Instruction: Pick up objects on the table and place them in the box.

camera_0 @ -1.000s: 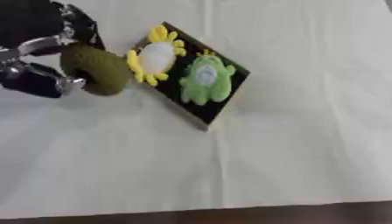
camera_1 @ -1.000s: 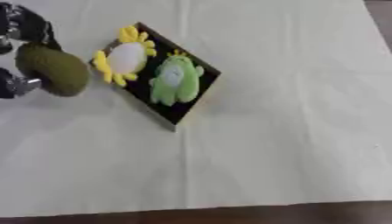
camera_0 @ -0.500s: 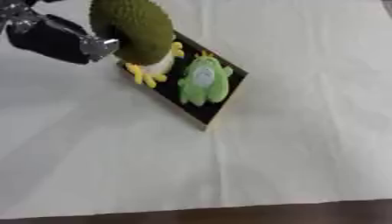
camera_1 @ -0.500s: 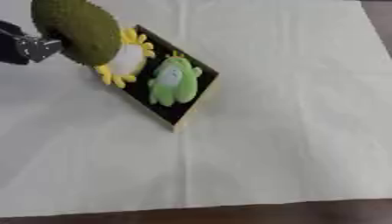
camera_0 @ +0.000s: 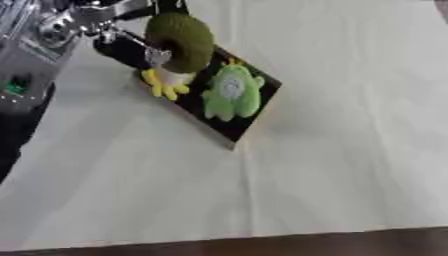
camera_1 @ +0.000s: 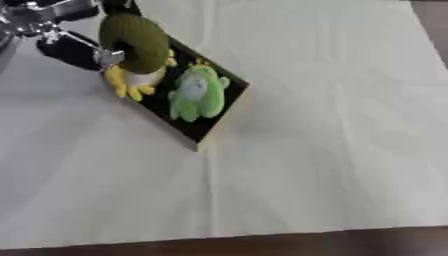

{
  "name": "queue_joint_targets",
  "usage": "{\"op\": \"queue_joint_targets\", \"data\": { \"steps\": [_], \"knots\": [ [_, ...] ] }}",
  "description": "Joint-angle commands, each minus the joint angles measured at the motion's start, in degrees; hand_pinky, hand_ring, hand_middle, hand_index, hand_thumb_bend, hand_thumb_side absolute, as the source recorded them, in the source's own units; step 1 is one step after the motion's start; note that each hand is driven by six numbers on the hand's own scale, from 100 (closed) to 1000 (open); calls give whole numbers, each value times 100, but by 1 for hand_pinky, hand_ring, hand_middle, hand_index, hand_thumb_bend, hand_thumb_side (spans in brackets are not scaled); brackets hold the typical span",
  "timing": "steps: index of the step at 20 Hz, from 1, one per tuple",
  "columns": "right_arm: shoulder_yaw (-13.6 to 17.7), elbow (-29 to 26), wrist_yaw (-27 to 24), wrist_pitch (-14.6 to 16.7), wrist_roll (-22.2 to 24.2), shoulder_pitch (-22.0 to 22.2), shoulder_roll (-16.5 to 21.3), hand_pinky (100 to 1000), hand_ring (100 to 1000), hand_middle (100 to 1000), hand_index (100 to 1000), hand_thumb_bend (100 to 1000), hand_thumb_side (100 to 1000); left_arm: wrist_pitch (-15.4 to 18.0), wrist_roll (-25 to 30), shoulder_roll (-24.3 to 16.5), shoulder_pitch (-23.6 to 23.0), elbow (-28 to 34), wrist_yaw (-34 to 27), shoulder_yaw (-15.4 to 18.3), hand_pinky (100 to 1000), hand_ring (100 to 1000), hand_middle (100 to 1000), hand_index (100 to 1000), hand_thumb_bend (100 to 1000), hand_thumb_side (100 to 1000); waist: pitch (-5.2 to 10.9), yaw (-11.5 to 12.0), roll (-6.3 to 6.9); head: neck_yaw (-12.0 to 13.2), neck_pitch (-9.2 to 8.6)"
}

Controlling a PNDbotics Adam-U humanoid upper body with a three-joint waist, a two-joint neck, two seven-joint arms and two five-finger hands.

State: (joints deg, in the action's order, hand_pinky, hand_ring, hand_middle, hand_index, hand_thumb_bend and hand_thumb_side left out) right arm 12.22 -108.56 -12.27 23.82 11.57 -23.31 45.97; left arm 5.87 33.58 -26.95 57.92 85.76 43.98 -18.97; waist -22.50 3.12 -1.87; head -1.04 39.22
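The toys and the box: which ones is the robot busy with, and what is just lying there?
Busy with:
- olive-green plush ring, held over the box by the left hand
- shallow black box
- light green plush frog
- yellow-and-white plush flower

Just there:
- cream tablecloth

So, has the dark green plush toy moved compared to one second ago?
Yes. The dark green plush, held by the left hand, was left of the box; now it is above the yellow-and-white toy inside.

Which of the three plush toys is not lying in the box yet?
The dark olive plush toy: the left robot hand holds it above the box, over the yellow-and-white one.
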Motion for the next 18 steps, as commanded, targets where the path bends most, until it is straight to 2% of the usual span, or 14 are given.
{"op": "queue_joint_targets", "data": {
  "steps": [1,5,6,8,9,10,11,12,13,15,18],
  "knots": [
    [34,-137,-61,1,33,-86,99,1000,979,699,772,100,470,104,-173,100,156,-318,275,14,655,623,548,682,100,100,111,-29,-6,27,-37],
    [48,-144,-65,-6,28,-79,81,1000,980,698,771,100,470,315,-186,247,152,-627,287,-34,708,675,606,749,100,122,101,-41,-19,42,-41],
    [51,-144,-66,-10,27,-78,75,1000,980,698,771,100,470,362,-164,271,155,-677,270,-35,733,713,652,802,100,199,101,-40,-22,46,-41],
    [49,-144,-66,-17,34,-78,65,1000,980,698,771,100,470,440,-154,299,158,-723,220,-16,792,787,747,875,158,381,105,-35,-28,48,-47],
    [52,-141,-65,-19,36,-74,63,1000,980,698,771,100,470,466,-175,299,157,-714,184,6,815,810,774,892,236,528,106,-32,-31,41,-51],
    [56,-137,-64,-22,36,-70,62,1000,980,698,771,100,470,482,-201,293,154,-694,148,27,834,829,796,905,326,622,107,-29,-32,36,-51],
    [59,-130,-63,-25,38,-65,58,1000,981,698,771,100,470,493,-228,278,153,-662,122,49,840,835,802,909,367,661,109,-23,-33,32,-49],
    [59,-126,-62,-28,43,-60,56,1000,981,698,771,100,470,496,-247,262,149,-631,107,68,841,837,803,910,381,673,111,-18,-33,30,-49],
    [56,-123,-60,-29,53,-57,54,1000,981,698,770,100,470,497,-261,243,144,-592,93,88,845,841,808,913,436,721,112,-13,-33,28,-52],
    [55,-118,-60,-31,71,-51,49,1000,981,698,770,100,470,475,-289,201,129,-493,67,138,848,845,811,914,459,716,115,-3,-34,18,-51],
    [60,-113,-65,-37,82,-44,37,1000,982,698,770,100,470,376,-393,153,97,-288,22,234,845,841,806,908,420,691,124,4,-40,10,-49]
  ]
}}
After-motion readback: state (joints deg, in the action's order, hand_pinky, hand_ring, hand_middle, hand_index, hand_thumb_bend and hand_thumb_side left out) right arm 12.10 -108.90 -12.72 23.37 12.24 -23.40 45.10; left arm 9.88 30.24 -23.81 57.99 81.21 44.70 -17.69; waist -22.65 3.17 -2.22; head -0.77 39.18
